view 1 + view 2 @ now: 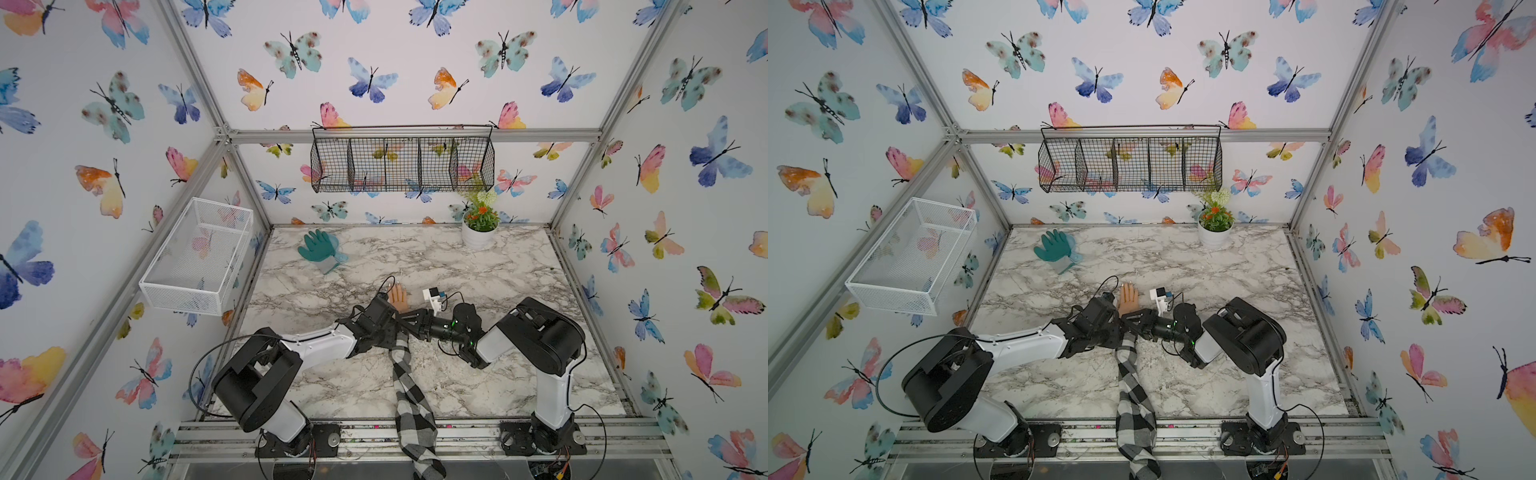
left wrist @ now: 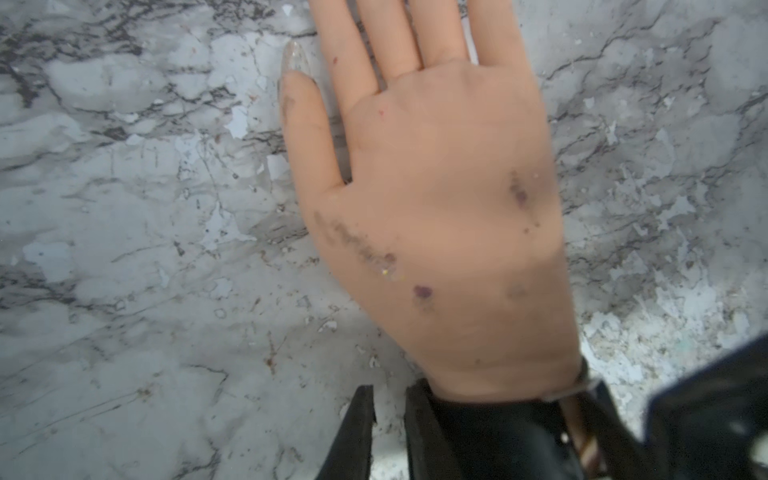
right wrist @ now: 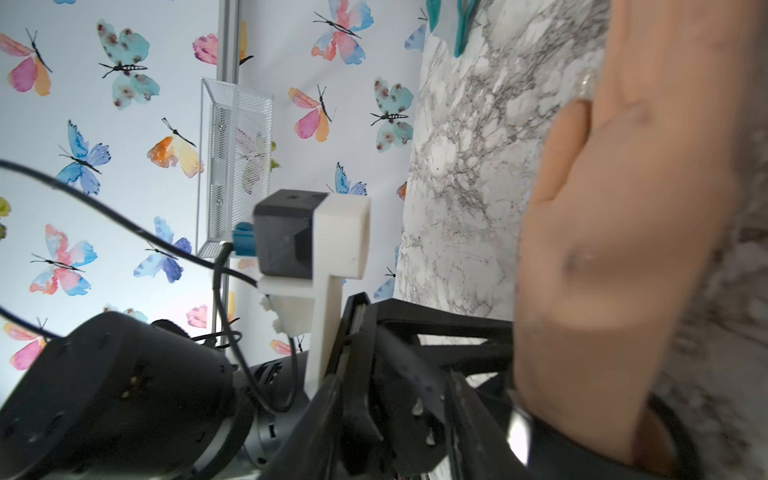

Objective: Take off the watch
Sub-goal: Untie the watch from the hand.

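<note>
The watch (image 2: 498, 428) is blurred and cut off by the edge.

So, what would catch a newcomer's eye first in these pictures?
The peach mannequin hand lying flat at the middle of the marble-patterned table, where the black-and-white left arm and right arm meet over its wrist. Then the butterfly wallpaper on every wall, and the teal glove at the table's far left corner.

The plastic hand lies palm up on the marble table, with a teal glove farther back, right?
No: the peach plastic hand lies palm down; the left wrist view shows its back and thumbnail. The teal glove lies farther back on the marble table.
</note>
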